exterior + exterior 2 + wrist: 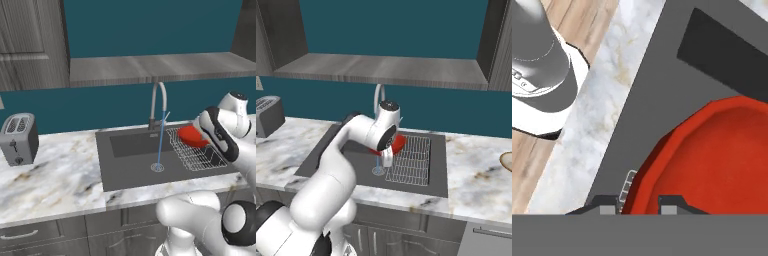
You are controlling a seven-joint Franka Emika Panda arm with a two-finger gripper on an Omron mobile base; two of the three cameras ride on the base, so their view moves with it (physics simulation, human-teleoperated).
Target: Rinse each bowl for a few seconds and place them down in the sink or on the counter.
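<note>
The glossy red bowl hangs over the right half of the dark grey sink, just right of the water stream. My gripper is shut on its rim; in the hand view the red bowl has its edge pinched between the two dark fingertips. A pale tan bowl lies on the marble counter at the far right edge. Part of the red bowl is hidden behind my hand in both base views.
Water runs from the arched silver faucet onto the drain. A wire mesh basket sits in the sink's right part, under the bowl. A toaster stands far left. A grey shelf hangs above.
</note>
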